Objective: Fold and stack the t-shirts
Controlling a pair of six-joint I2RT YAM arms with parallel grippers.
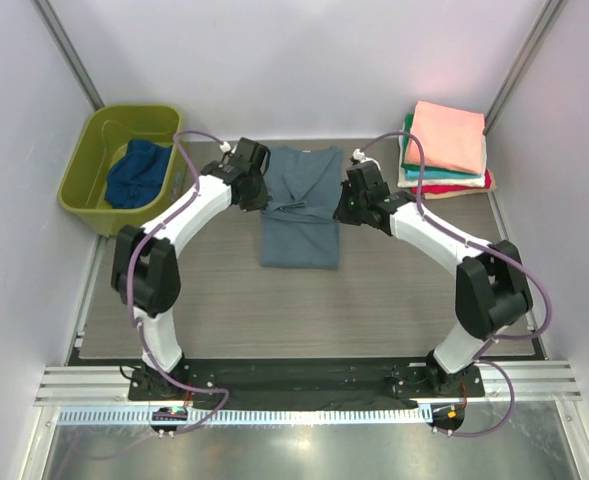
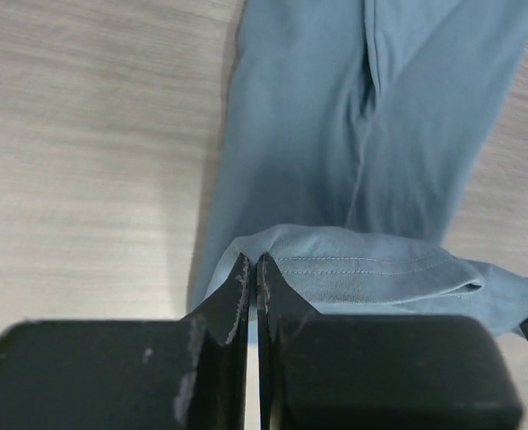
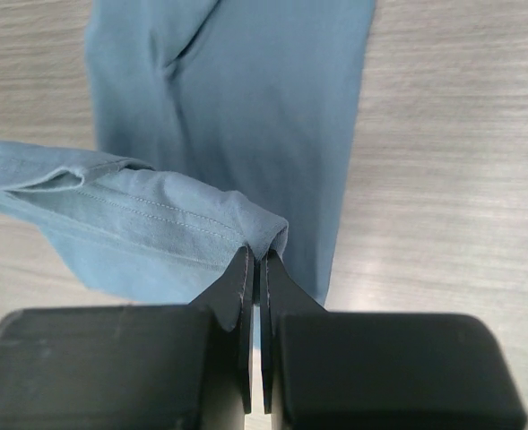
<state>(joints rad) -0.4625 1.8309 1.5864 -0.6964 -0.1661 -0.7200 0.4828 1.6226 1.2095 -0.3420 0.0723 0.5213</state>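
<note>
A dusty grey-blue t-shirt (image 1: 300, 205) lies lengthwise in the middle of the table, folded narrow. My left gripper (image 1: 264, 196) is shut on its left hem corner (image 2: 272, 246) and holds it lifted. My right gripper (image 1: 340, 208) is shut on the right hem corner (image 3: 259, 235), also lifted. The hem (image 2: 380, 269) hangs between the two over the rest of the shirt (image 3: 246, 98). A dark navy t-shirt (image 1: 137, 172) lies crumpled in the olive-green tub (image 1: 94, 205). Folded salmon pink (image 1: 449, 135), teal, white and red shirts are stacked at the back right.
The tub stands on the table's back left corner. The stack sits on the back right corner. Bare wood-grain tabletop (image 1: 274, 310) lies in front of the shirt. Grey walls close in on the sides and the back.
</note>
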